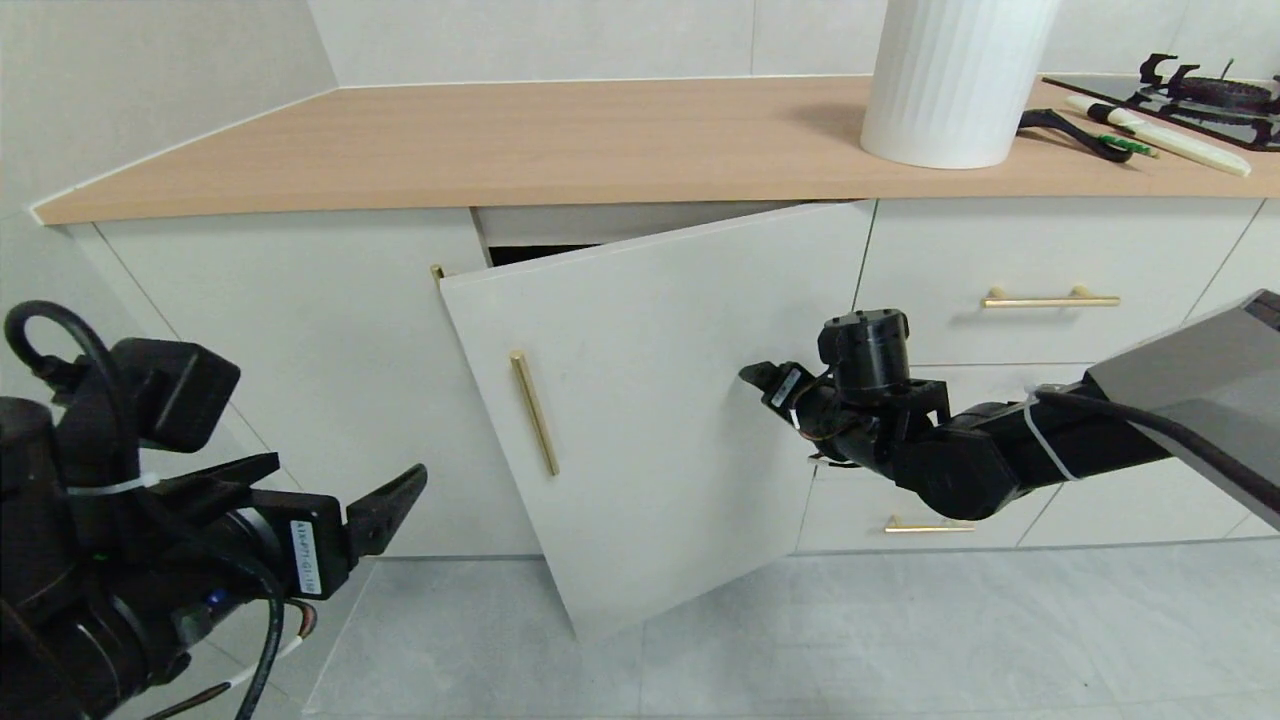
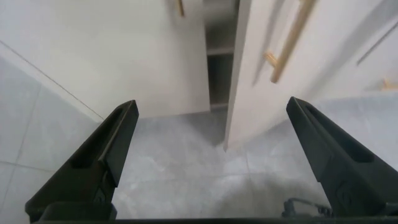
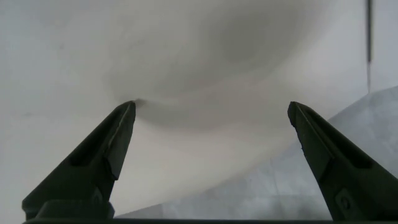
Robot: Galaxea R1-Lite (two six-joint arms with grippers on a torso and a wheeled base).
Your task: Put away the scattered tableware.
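Right end effector (image 3: 209, 109) gaping near ajar cabinet door (image 1: 650, 420), left end effector (image 1: 348, 466) gaping

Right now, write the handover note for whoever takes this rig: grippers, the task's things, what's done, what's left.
Left gripper: open, empty, low near the floor, left of the cabinet door.
Right gripper: open, empty, close to that door's outer face; contact unclear.
Things: black utensil, green-handled utensil and cream utensil lie on the counter by the stove, beside the white ribbed container.
Done: the door stands ajar.
Left: probably open it wider, then stow the utensils; none is picked up yet.
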